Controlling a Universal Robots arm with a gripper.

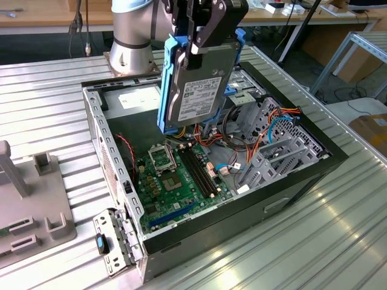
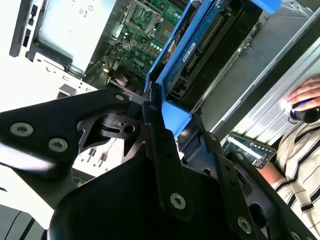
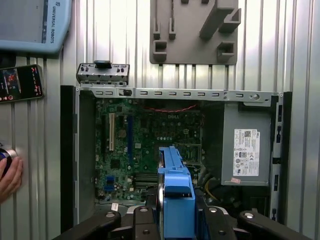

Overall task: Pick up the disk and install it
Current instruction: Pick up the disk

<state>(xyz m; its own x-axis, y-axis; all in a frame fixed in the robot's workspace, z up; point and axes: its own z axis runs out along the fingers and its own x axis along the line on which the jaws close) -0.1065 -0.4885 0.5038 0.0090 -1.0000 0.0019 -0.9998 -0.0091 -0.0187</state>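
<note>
Above the open computer case (image 1: 290, 193), our gripper (image 1: 197, 48) pinches the disk (image 1: 202, 90) by its blue rails, the drive hanging edge-down just beneath it; we judge the pickup done, the installing not yet.

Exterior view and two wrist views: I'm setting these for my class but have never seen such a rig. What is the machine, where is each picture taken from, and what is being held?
The machine is a single robot arm ending in a gripper, a kind of clamp. The exterior view comes from a camera off the arm; both wrist views come from cameras riding on the arm. On the ribbed metal table lies an open computer case with its green motherboard exposed, and beside it a grey fixture. The gripper is shut on the disk, a drive in blue rails, held upright above the case. A person's hand and a phone show in the first wrist view.
</note>
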